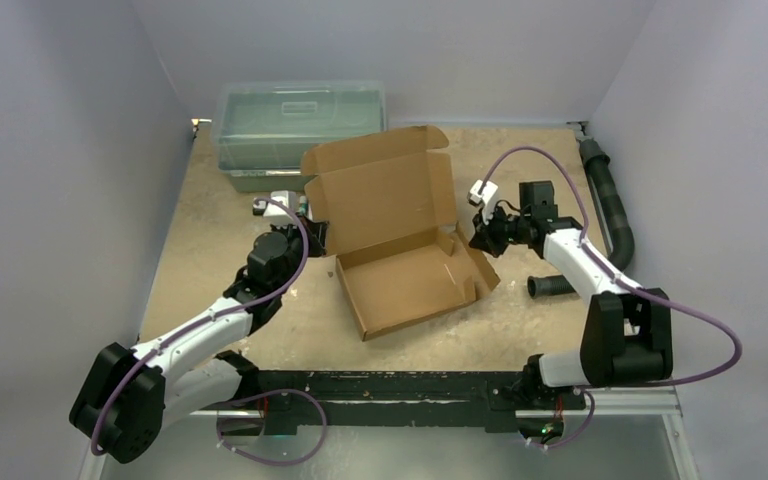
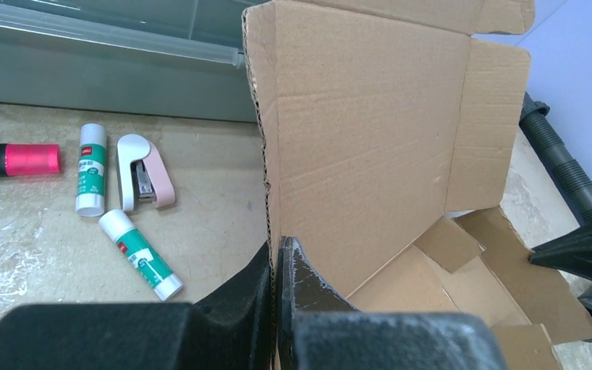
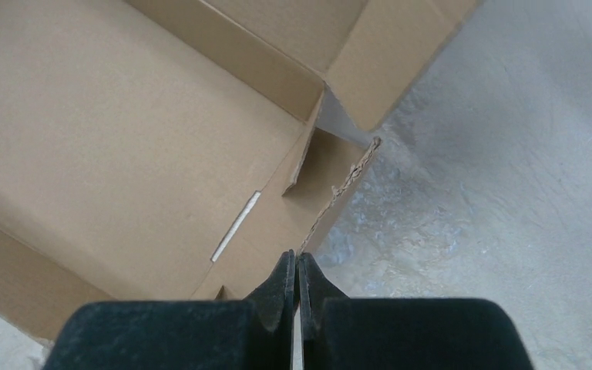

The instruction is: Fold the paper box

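The paper box (image 1: 400,270) is brown corrugated cardboard and sits mid-table, its shallow tray formed and its lid (image 1: 385,195) standing up behind it. My left gripper (image 1: 310,222) is shut on the lid's left edge; in the left wrist view the corrugated edge (image 2: 264,154) runs down between the fingertips (image 2: 277,254). My right gripper (image 1: 477,240) is at the tray's right side flap (image 1: 475,262). In the right wrist view its jaws (image 3: 297,258) are pressed together on the flap's near edge (image 3: 339,193), with the box inside (image 3: 108,139) to the left.
A clear greenish lidded bin (image 1: 300,120) stands behind the box at the back left. Two glue sticks (image 2: 91,168) (image 2: 140,254), a pink-and-white stapler (image 2: 145,171) and a pink marker (image 2: 23,159) lie left of the lid. A black ribbed hose (image 1: 610,200) curves along the right wall.
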{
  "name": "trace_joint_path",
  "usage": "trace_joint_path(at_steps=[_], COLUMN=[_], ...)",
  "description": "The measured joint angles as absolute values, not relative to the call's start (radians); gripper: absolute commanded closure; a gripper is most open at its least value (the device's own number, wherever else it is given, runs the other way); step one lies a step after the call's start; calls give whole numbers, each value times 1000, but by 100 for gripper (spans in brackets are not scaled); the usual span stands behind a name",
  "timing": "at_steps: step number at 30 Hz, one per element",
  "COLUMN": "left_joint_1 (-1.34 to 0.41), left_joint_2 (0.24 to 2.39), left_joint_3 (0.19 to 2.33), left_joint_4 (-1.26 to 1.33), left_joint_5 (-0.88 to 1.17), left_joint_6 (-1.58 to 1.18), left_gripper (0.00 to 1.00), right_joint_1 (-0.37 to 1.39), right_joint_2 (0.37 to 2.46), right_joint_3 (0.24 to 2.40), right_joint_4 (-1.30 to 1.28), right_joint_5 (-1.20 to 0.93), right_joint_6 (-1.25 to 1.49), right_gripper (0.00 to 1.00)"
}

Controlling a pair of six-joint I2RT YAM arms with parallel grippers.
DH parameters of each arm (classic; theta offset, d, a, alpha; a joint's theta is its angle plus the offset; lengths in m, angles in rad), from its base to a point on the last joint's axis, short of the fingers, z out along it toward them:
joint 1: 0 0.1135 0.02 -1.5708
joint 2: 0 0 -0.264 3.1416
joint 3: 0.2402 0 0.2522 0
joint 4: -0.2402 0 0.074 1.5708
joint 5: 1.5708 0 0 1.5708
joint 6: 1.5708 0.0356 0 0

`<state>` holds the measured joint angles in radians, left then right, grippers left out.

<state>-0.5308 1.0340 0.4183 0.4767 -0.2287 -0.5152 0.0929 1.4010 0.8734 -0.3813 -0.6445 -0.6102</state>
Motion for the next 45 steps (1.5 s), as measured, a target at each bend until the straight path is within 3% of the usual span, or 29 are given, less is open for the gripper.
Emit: trace_joint_path(at_steps=[45], left_joint_1=[-539], left_joint_2=[1039], left_joint_3=[509], left_joint_4=[324], left_joint_5=[-265], left_joint_6=[-503], left_gripper=[100], right_joint_1=[236], right_joint_2=[1314], right_joint_3=[824], right_joint_4=[-454], right_joint_5=[-562], right_joint_6=[-839], right_gripper=[100])
